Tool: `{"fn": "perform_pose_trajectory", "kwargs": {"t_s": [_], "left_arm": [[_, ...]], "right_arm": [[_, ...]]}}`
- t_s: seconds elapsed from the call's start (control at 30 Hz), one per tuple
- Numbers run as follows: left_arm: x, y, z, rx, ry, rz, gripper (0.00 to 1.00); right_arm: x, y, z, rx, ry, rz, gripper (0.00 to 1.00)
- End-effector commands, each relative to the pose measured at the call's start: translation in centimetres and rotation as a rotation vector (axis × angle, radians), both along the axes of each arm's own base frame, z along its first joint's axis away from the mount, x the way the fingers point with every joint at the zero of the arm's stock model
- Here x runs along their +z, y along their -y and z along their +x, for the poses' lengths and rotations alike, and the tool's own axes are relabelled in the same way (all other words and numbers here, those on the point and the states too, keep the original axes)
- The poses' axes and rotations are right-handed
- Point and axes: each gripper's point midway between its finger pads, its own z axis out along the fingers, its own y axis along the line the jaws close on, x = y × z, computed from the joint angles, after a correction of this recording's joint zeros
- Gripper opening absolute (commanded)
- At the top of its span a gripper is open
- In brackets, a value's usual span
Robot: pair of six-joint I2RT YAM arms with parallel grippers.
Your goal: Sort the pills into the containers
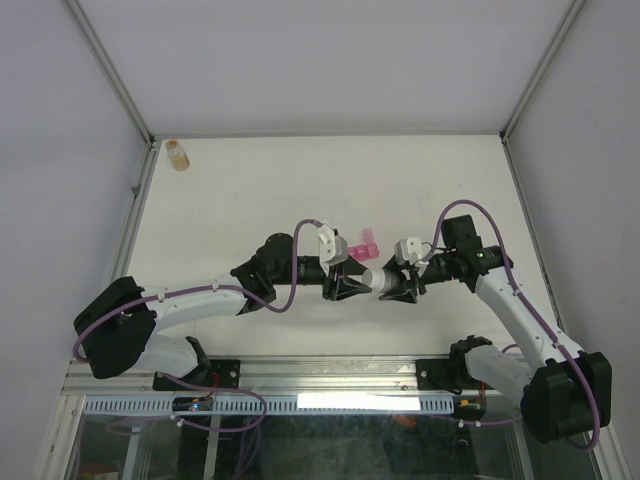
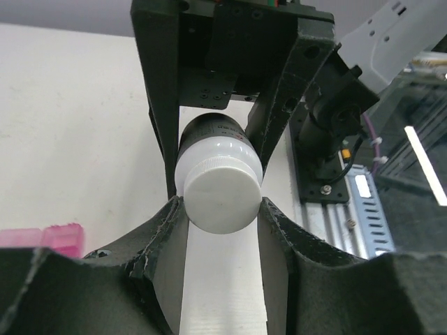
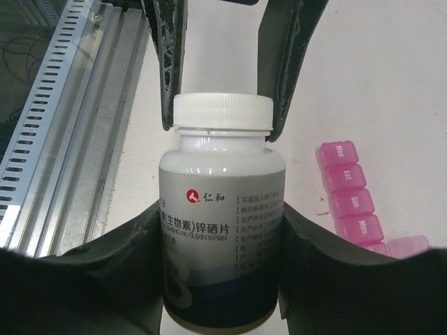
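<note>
The step in hand looked to be uncapping. The left gripper [image 2: 222,209] was clenched on the round white screw cap [image 2: 222,195] of a white plastic pill bottle with a printed label [image 3: 222,181]. The right gripper [image 3: 222,223] grasped the bottle's body, so the bottle was held tilted between them above the white counter [image 1: 250,190]. No pills were visible; presumably they were sealed inside. The next move called for twisting the cap against a steady right hold, then drawing it clear without tipping the mouth. The translucent pink pill-organiser strip [image 1: 362,243] lay at twelve o'clock of the bottle, near it. Its day-marked compartments seemed lidded, which would block pouring. A small amber bottle [image 1: 178,154] stood well apart at ten o'clock.
</note>
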Motion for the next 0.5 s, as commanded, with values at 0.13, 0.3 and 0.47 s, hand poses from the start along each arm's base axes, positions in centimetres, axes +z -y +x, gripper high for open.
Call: {"fn": "perform_pose_trajectory", "kwargs": {"t_s": [0.13, 0.3, 0.47], "left_arm": [[4.2, -0.1, -0.8, 0.071, -0.428, -0.140, 0.00], [3.9, 0.2, -0.8, 0.154, -0.617, -0.100, 0.00], [4.8, 0.5, -1.4, 0.147, -0.637, -0.105, 0.19]], "right_arm": [[1.3, -0.3, 0.7, -0.007, 0.029, 0.027, 0.00], [1.3, -0.4, 0.7, -0.007, 0.017, 0.030, 0.00], [1.2, -0.4, 0.8, -0.010, 0.008, 0.028, 0.00]]}}
